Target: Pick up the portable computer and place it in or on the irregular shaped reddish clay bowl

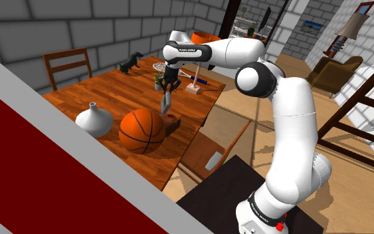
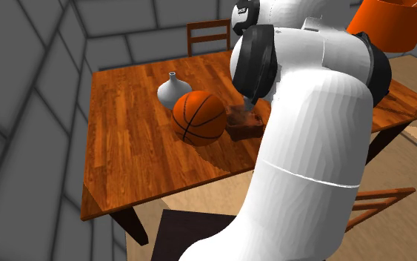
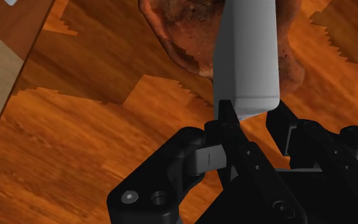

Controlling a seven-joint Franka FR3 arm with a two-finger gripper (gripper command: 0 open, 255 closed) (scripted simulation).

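Observation:
My black gripper [image 1: 169, 89] is shut on a closed grey laptop [image 1: 166, 102], which hangs edge-down from the fingers over the wooden table [image 1: 105, 86]. Just below it sits the lumpy reddish-brown clay bowl [image 1: 173, 123]. In the wrist view the grey laptop [image 3: 247, 57] stands clasped in the gripper [image 3: 250, 119], with the bowl [image 3: 184, 35] directly beyond its far end. The bowl [image 2: 244, 122] lies beside a basketball in the second exterior view, where the arm hides the hand.
An orange basketball [image 1: 142, 129] touches the bowl's side, and a white vase [image 1: 93, 121] stands beyond it. A black animal figure [image 1: 131, 63], a small plant, a white stand [image 1: 193, 85] and an orange lamp shade [image 1: 202, 36] occupy the far end. Chairs [image 1: 66, 66] flank the table.

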